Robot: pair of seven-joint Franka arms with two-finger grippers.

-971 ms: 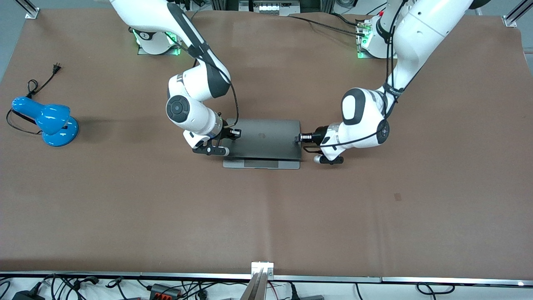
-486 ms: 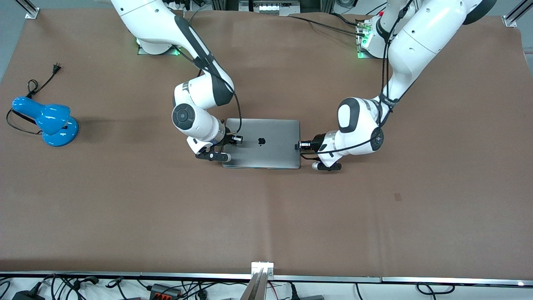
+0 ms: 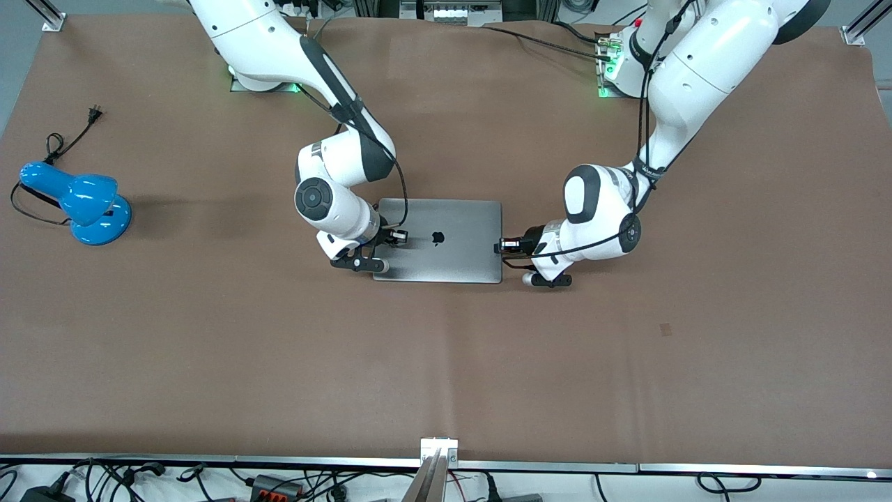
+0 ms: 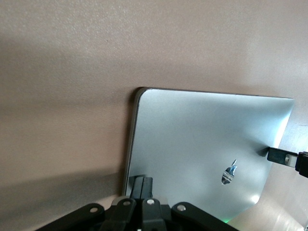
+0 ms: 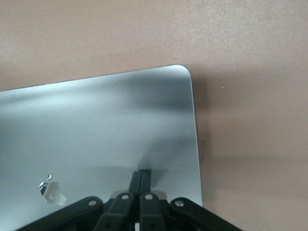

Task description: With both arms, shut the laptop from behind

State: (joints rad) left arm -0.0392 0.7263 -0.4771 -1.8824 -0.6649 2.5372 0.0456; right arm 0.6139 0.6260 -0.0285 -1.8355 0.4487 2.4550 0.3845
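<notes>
The silver-grey laptop [image 3: 437,240] lies closed and flat on the brown table, its black apple logo facing up. My right gripper [image 3: 398,236] is shut and rests on the lid near the edge toward the right arm's end. My left gripper [image 3: 499,245] is shut and rests on the lid's edge toward the left arm's end. In the left wrist view the shut fingers [image 4: 142,185] press on the lid [image 4: 202,144]. In the right wrist view the shut fingers [image 5: 140,181] press on the lid [image 5: 96,130].
A blue desk lamp [image 3: 78,203] with a black cord lies near the table's edge at the right arm's end. The arm bases [image 3: 258,73] stand along the table edge farthest from the front camera. Cables lie below the table's front rail [image 3: 439,453].
The lid has come down from partly raised to flat on the base. Both grippers have moved with it toward the front camera and lower.
</notes>
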